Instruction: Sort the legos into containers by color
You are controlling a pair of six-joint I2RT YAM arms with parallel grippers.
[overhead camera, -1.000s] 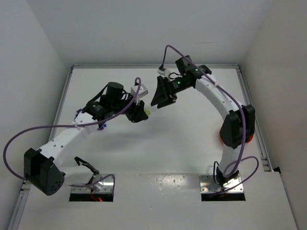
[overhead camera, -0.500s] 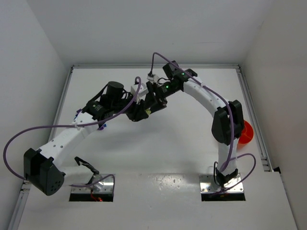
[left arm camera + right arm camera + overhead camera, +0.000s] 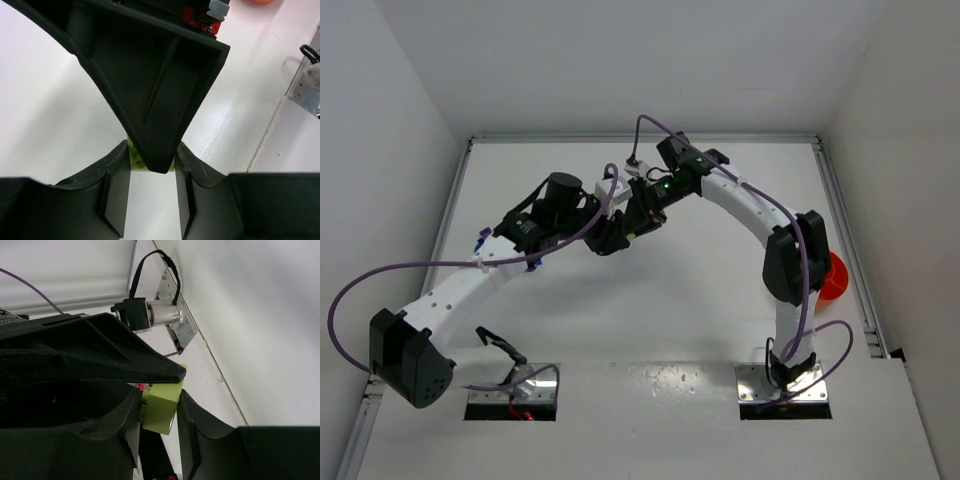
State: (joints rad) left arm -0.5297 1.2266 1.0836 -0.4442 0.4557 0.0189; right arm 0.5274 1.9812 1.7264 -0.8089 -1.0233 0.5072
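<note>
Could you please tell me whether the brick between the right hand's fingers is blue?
No, in the right wrist view the brick between the fingers of the right hand is plainly yellow-green.

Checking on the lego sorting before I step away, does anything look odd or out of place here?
Yes: both grippers crowd one yellow-green brick. The right gripper holds it while the left gripper flanks the same brick, tips overlapping. Likely a handover; the bowl sits far off, half hidden by the right arm.
</note>
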